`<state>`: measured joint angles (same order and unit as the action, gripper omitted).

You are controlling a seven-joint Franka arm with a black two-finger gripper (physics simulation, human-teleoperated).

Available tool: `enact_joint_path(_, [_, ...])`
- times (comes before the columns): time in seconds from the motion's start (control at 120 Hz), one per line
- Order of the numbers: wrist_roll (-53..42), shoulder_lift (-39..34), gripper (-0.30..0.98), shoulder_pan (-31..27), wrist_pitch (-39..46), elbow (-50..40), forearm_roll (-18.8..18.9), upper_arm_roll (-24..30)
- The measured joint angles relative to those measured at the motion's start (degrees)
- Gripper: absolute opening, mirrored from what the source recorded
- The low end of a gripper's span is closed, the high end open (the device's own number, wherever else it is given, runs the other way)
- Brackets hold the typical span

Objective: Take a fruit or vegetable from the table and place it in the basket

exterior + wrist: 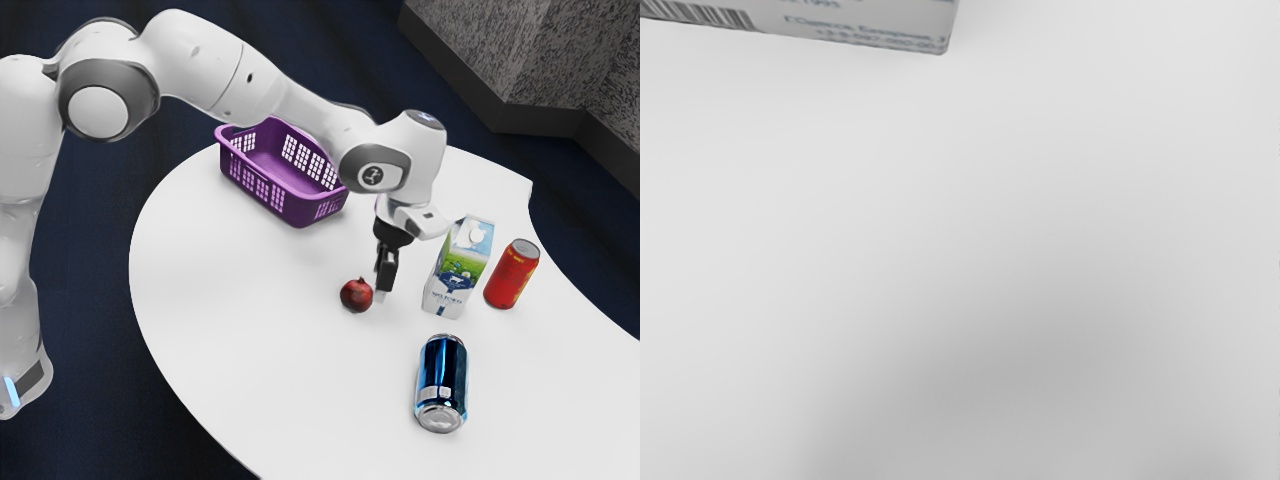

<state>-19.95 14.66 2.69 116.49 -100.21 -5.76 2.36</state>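
Observation:
My gripper (383,290) hangs low over the white table in the exterior view, pointing down, between a dark red pomegranate (356,295) and the milk carton. The pomegranate rests on the table just to the exterior view's left of the fingertips; whether they touch it I cannot tell. Farther back, toward the exterior view's upper left, a purple basket (283,200) stands upright with nothing visible inside. How far apart the fingers stand is hidden by the side-on angle.
A milk carton (459,268) stands close to the gripper on the exterior view's right; the wrist view shows the carton's lower edge (870,22). Beyond it is a red can (512,274). A blue can (442,384) is nearer the camera on the white table (250,340).

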Motion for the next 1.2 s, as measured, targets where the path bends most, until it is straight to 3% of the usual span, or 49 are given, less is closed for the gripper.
enact_joint_path(0.592, [-0.4,-0.1,0.69,2.7,5.5,-0.6,-1.4,-0.1])
enact_joint_path(1.2, [0.6,-5.6,0.69,3.6,6.7,-8.8,-5.1,-1.5])
